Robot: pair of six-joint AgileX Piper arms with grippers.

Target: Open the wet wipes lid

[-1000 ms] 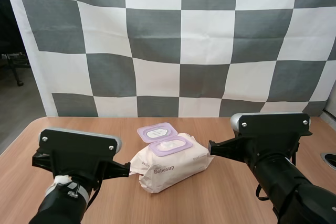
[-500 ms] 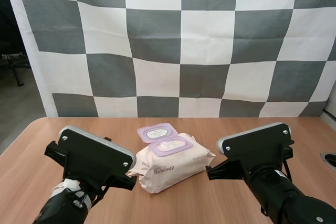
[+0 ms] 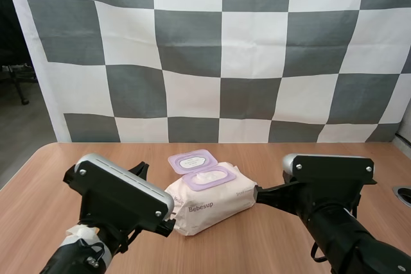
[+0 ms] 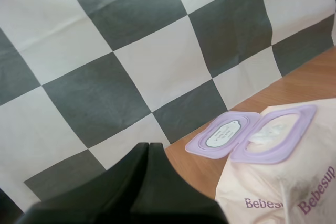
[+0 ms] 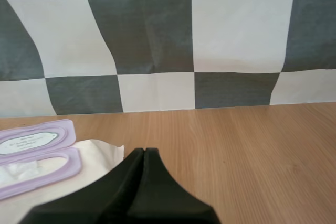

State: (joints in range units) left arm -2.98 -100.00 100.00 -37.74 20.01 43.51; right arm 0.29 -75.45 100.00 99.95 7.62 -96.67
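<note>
While lid (image 3: 191, 161) of wipes pack (image 3: 215, 205) lies flipped open, left hand (image 4: 148, 145), right hand (image 5: 144, 151) closed, empty.

The pack of wipes (image 3: 212, 200) lies mid-desk (image 3: 276, 158). Its lid (image 3: 191, 161) lies folded back behind the opening (image 3: 209, 178). The left gripper (image 3: 168, 226) is just beside the pack's left end and the right gripper (image 3: 257, 192) just beside its right.

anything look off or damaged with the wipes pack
Nothing stands out. The wet wipes pack lies intact on the table, lid folded back, a wipe showing in the opening. The left claw and right claw are shut, empty.
</note>
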